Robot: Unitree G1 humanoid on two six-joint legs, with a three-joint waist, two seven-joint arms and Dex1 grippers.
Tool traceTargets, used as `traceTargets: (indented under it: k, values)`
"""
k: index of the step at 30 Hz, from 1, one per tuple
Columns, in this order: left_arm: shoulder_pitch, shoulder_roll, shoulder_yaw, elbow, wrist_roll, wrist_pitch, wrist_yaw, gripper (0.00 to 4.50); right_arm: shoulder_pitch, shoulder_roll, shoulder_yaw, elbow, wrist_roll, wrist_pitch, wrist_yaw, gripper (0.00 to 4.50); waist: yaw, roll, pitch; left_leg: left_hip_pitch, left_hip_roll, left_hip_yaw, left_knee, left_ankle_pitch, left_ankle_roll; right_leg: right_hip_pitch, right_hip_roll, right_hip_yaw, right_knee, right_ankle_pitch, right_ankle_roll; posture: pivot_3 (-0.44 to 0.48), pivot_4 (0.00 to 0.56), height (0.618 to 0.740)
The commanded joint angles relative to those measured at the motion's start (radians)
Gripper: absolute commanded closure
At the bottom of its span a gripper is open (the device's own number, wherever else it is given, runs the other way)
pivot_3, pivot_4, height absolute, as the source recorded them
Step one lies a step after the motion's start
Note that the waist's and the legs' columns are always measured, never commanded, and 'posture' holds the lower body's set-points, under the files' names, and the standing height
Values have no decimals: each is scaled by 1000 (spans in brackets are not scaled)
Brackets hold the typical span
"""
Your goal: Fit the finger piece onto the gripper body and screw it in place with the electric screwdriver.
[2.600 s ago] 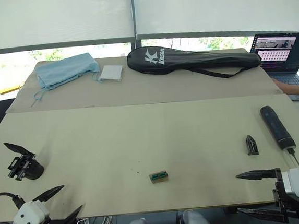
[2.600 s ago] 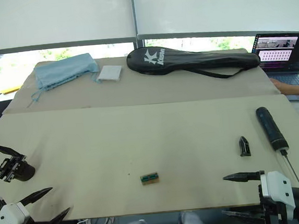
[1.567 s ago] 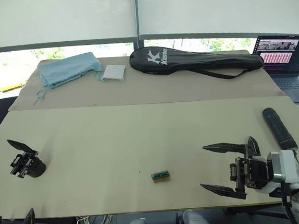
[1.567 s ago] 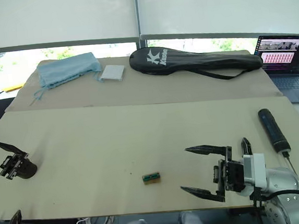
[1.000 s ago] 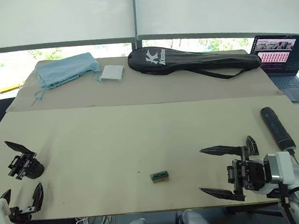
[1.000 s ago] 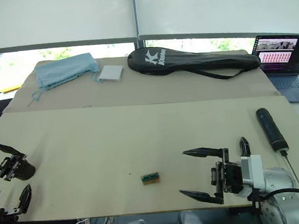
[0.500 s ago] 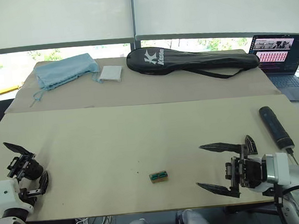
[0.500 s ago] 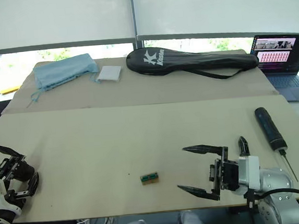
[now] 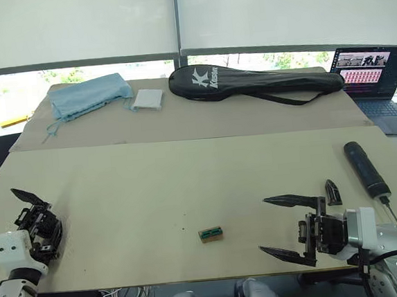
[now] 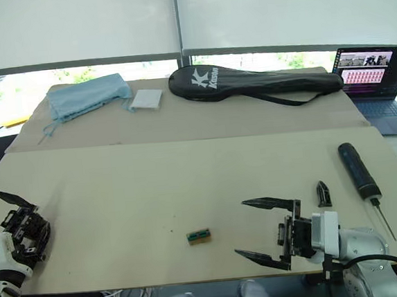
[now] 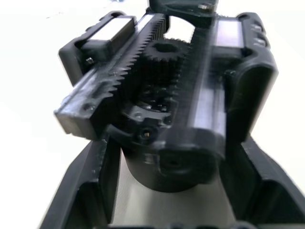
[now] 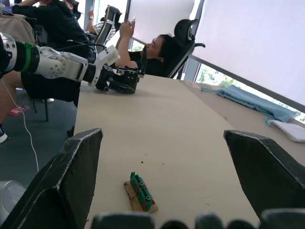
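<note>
While the body [image 9: 39,219] at the tabletop's left edge is straddled, seemingly gripped, by the left gripper [image 9: 44,231], the finger piece [image 9: 333,191] near the right edge must next be grasped by the wide-open, empty right gripper [image 9: 278,227].

Bright daylight from the far windows, soft faint shadows, left wrist view washed out, blurred close-up

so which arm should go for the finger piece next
The right. Its open gripper hovers well above the table near the finger piece, with the electric screwdriver also on that side. The left gripper is across the table, its fingers around the gripper body, so it looks occupied.
</note>
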Motion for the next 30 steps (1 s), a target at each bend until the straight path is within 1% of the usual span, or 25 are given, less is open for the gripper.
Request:
traceTargets:
  k: [1,4,6,9,11,14,17,19,22,24,27,30]
  values:
    - [13,-18,18,-31,-55,-37,-40,2160,1,-17,-29,-5,17,-42,11,0,-1,0,0,0,0,0,0,0,0,0,0,0,0,0,0,0,150,740]
    - [9,-28,8,-77,-83,-50,-66,2160,4,-24,-38,10,21,-54,19,0,1,-1,0,0,0,0,0,0,1,0,-1,0,0,0,0,0,150,740]
    - [-14,-39,-17,-165,-115,-22,-68,2160,12,-35,-57,27,29,-63,30,0,7,-2,1,0,0,0,0,0,1,0,-1,0,-1,0,0,0,150,740]
    - [-68,-20,-101,-350,-109,75,-30,2160,45,-65,-109,41,50,-70,56,0,25,-10,5,-3,0,0,1,-1,1,0,-2,-1,-1,0,1,0,150,740]
    - [-86,-14,-150,-422,-101,128,-25,2160,72,-80,-133,37,70,-64,72,0,28,-13,5,-4,0,-1,1,-1,1,-1,-1,-1,-1,1,1,0,150,740]
    - [-129,-18,-242,-494,-72,192,-14,2160,122,-102,-167,30,88,-63,104,0,22,-11,7,-4,-1,-1,1,-1,1,-1,-1,-1,-1,1,1,0,150,740]
    - [-186,-52,-356,-555,-39,267,32,2160,149,-105,-188,19,83,-64,95,0,8,-9,7,-3,-1,-1,1,-1,1,-1,0,-1,-1,1,1,0,150,740]
    - [-213,-83,-452,-572,1,286,40,2160,165,-96,-190,-5,77,-60,77,0,3,-9,8,-3,-1,-1,1,-1,1,-1,0,0,-1,1,1,0,150,740]
    - [-248,-137,-593,-547,81,278,49,2160,205,-88,-183,-53,69,-54,53,0,0,-8,8,-2,-1,-1,0,0,0,-1,1,0,-1,1,1,0,150,740]
    - [-260,-165,-643,-529,113,269,57,2160,222,-88,-182,-71,64,-52,40,0,6,-7,9,-2,-1,-1,1,0,-1,0,1,0,-1,1,1,0,150,740]
    - [-266,-191,-718,-478,180,205,39,2160,231,-84,-186,-97,54,-47,-2,0,6,-7,9,-2,-1,-1,1,0,-1,-1,1,1,-1,1,1,0,150,740]
    - [-269,-207,-757,-435,218,160,32,2160,234,-87,-174,-118,43,-43,-28,0,7,-6,9,-2,0,-1,0,0,-1,-1,1,1,-1,0,1,0,150,740]
